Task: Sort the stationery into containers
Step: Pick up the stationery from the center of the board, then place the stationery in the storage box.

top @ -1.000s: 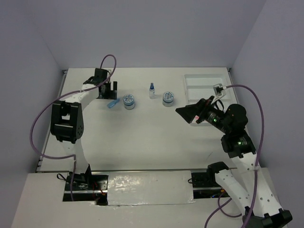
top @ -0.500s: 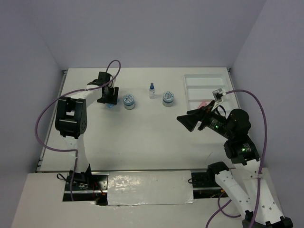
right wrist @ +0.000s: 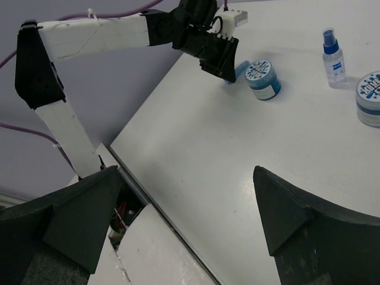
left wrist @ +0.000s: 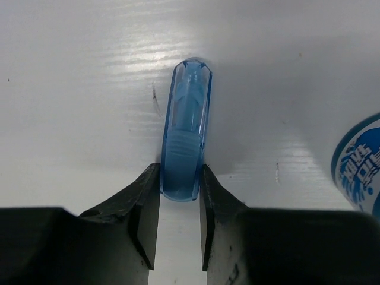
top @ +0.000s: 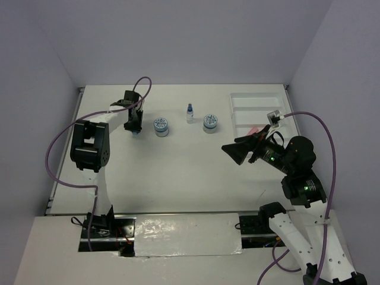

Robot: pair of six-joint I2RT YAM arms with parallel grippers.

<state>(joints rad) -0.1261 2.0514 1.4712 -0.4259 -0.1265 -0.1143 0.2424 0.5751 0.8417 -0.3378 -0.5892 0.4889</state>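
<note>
Blue, translucent: the stubby piece (left wrist: 185,133) lies on the table (left wrist: 71,89), your left gripper (left wrist: 179,205) clamped on its near end. Your right gripper (right wrist: 184,178) is spread wide apart.

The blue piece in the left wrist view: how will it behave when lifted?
The blue piece looks like smooth clear plastic, so probably stiff, light and somewhat slippery. The left end effector grips only its near end, so it might pivot or slip out. Its rounded sides suggest it could roll if dropped.
</note>
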